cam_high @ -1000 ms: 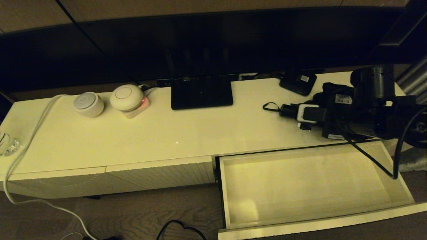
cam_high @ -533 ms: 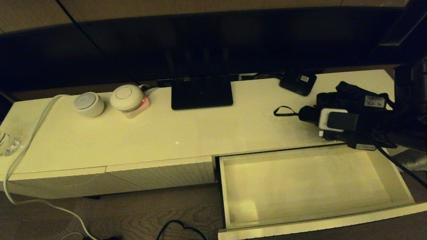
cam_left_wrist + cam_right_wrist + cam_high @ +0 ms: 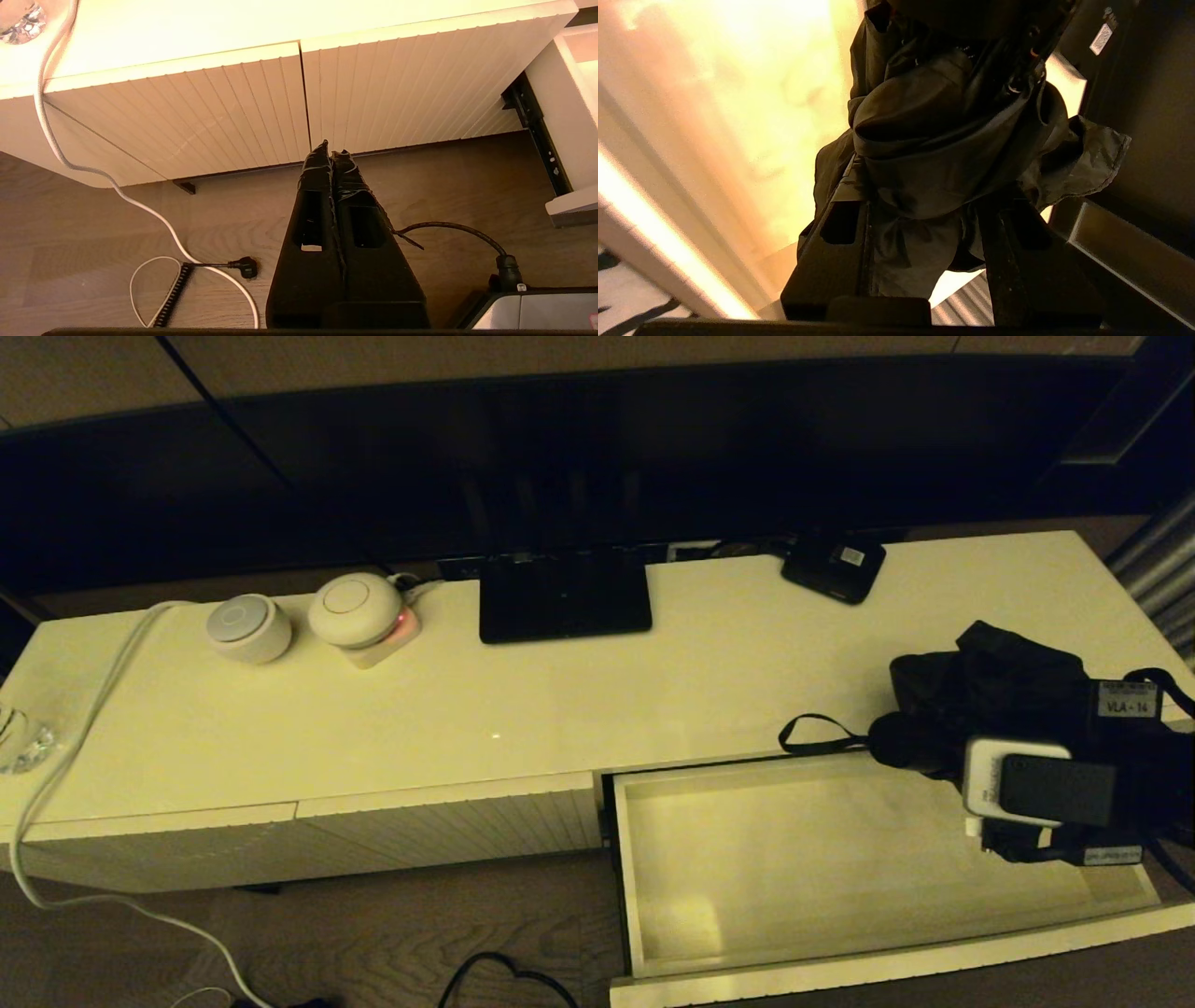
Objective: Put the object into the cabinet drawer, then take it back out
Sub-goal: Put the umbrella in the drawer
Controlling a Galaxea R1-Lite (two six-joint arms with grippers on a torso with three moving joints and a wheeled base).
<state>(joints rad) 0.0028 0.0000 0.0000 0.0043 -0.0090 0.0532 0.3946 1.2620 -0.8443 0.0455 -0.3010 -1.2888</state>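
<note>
A: Where's your umbrella (image 3: 990, 686) rn?

B: In the right gripper (image 3: 920, 219), fingers pinched on the bunched fabric from both sides, per the right wrist view. You're carrying it at the right end of the scene, over the far right corner of the open drawer (image 3: 644, 887), straddling the cabinet top edge (image 3: 523, 709).

A: Long axis?

B: Runs left-right. Handle (image 3: 910, 742) points left w/ the wrist loop (image 3: 808, 735) trailing further left; fabric bulk sits right and far. That's along the drawer's long side, so you shouldn't need to rotate, I'd say.

A: So which way does the drawer floor lie from the load?

B: Near and down, a bit left. Bring it toward you and lower, IMO. Watch the loop, could snag the far wall.

A: Left arm?

B: Left gripper (image 3: 331, 154) is pressed together, holding nothing, low in front of the closed ribbed fronts (image 3: 397, 88), well left of the drawer. Right's clearly the nearer arm.
</note>
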